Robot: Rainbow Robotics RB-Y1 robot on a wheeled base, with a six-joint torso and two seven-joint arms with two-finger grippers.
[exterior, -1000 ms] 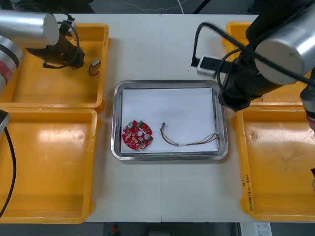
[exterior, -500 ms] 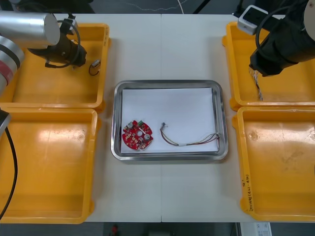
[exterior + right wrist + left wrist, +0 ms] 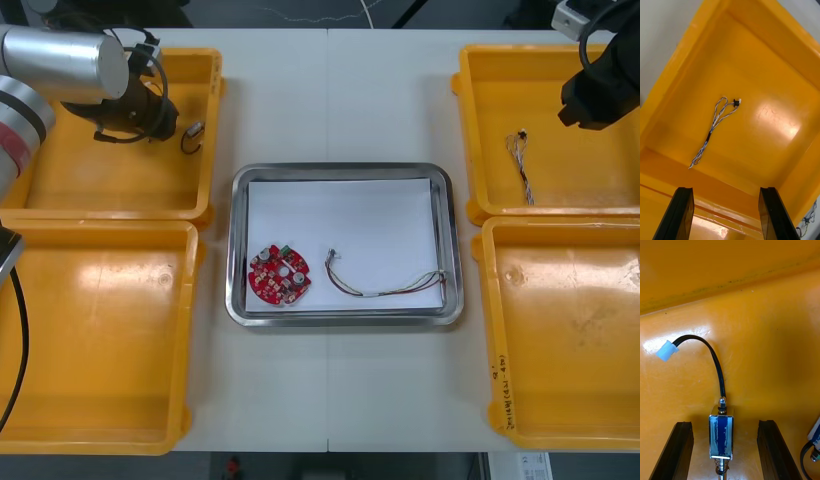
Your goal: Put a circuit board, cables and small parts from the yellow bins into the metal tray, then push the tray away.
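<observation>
Left pincer [image 3: 725,423], parted, straddles a small metal part [image 3: 721,435]: light, rigid; I'd grip its blue body. Right pincer [image 3: 727,189], parted, above twisted cable [image 3: 710,133].

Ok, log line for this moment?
left gripper open, part between fingers, far-left bin | right gripper open above far-right bin, blue-white cable inside | tray: board, red-yellow cable

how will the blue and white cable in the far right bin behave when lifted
Probably floppy: the twisted blue and white cable is thin and lies in loose loops, so it should droop from the right hand. Likely light; its connector may dangle.
</observation>
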